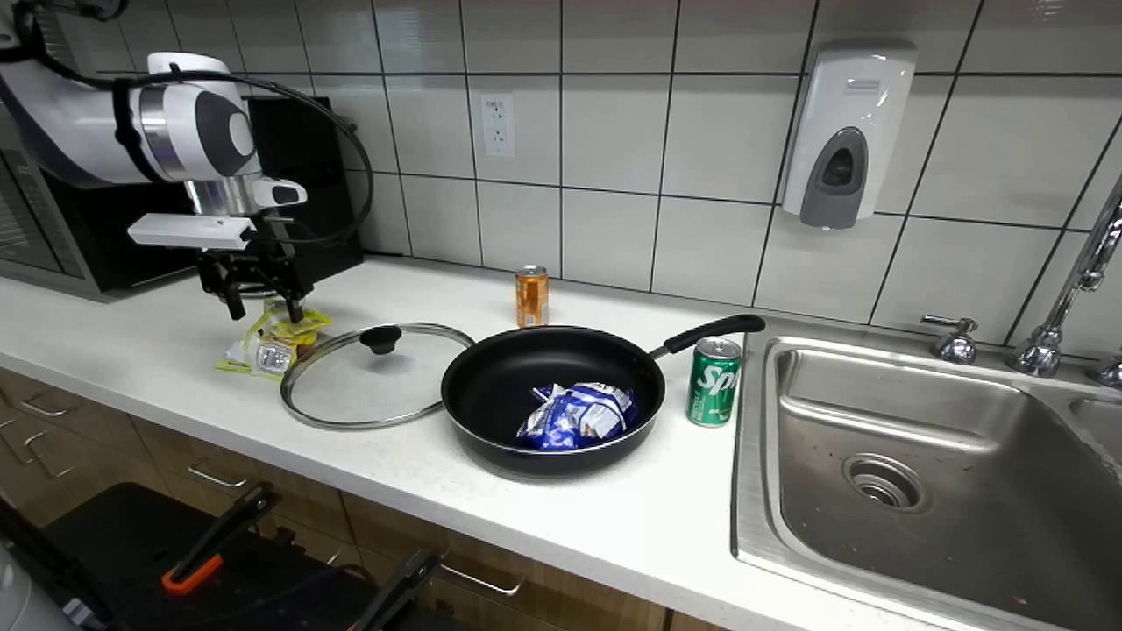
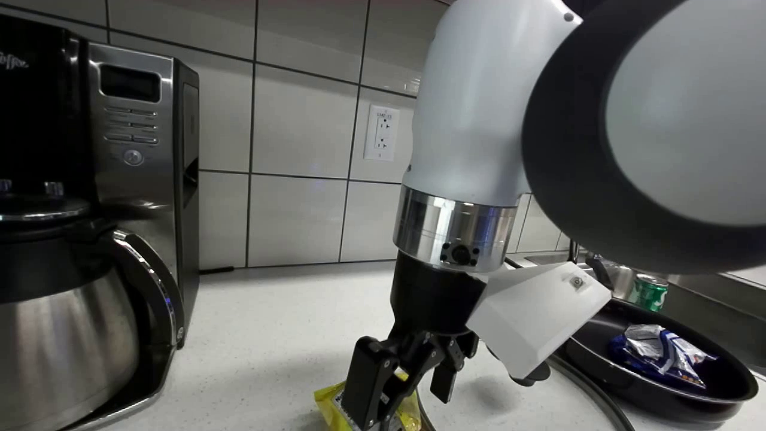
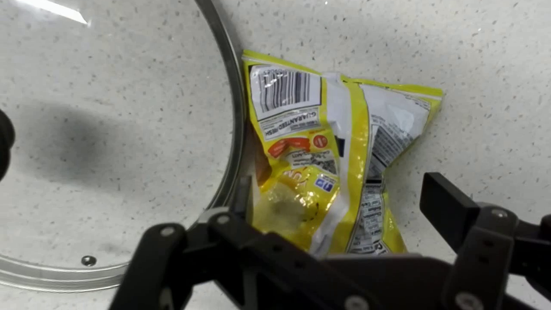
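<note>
The black two-fingered pincer (image 3: 342,197), seen in the wrist view, held nothing: its fingers (image 3: 447,211) stood wide apart, at eight and four o'clock of a glossy yellow-and-white plastic snack bag (image 3: 297,198), which lay between them. At nine o'clock of the bag was a round, clear glass lid (image 3: 146,129) with a steel rim (image 3: 238,99), so near the bag that the eight o'clock finger appeared to overlap the rim from above. That tightness seemed the chief hazard: in a straight drop, the finger could have landed on the rim, and a squeeze could have caught steel along with plastic. The slick, loose wrapper also looked apt to slip if pinched only by its edge.

In an exterior view, the bag lay on the white speckled counter (image 1: 377,456), with the lid between three and four o'clock of it. The lid's edge ran behind a round black frying pan (image 1: 508,377) holding a crumpled blue-and-silver foil packet (image 1: 583,419); whether lid and pan touched, I could not tell. If they did, a shoved lid could have nudged the pan toward the green metal soda can (image 1: 714,386) at its three o'clock.

In an exterior view, a black-and-steel coffee maker (image 2: 137,185) stood at ten o'clock of the pincer. A finger hid part of the yellow bag, leaving the fingertips' height uncertain; misreading it could have jammed them into the counter.
</note>
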You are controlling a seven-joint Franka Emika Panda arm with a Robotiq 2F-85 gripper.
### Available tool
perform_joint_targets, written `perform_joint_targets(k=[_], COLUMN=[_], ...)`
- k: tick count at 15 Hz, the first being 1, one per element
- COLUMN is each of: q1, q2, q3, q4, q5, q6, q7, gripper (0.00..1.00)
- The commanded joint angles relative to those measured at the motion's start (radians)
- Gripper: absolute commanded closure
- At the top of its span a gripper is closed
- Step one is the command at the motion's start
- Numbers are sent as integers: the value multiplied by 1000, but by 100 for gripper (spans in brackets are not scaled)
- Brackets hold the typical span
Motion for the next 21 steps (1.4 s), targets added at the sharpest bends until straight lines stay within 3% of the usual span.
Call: perform_joint_targets(k=[1,11,12,13,21], q1=[16,25,26,28,26], q2=[4,28,30,33,48], q3=[-35,-31,-32,-32,-28], q4=[-9,0,1,3,7], q5=[-60,-50,-51,-52,-43], q6=[52,85,83,81,81], q7=[47,18,19,17,9], gripper=[0,0,25,26,89])
